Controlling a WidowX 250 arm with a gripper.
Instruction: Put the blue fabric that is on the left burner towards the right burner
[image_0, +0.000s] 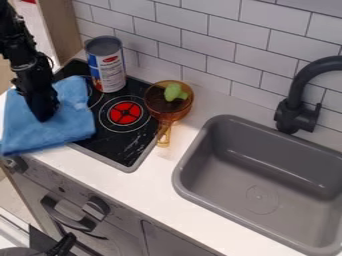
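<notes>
Though low over the blue fabric (69, 121), the hand (44, 118) of unclear state, apart or together.

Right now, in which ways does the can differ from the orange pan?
The can is tall, while the pan is low. The can wears a blue, white and red label; the pan is see-through orange. The can has no handle, but the pan's handle points toward the counter's front. Both are round and upright.

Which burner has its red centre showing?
The right burner, beside the amber pan, shows its red centre; the left burner is partly covered by the blue cloth.
</notes>
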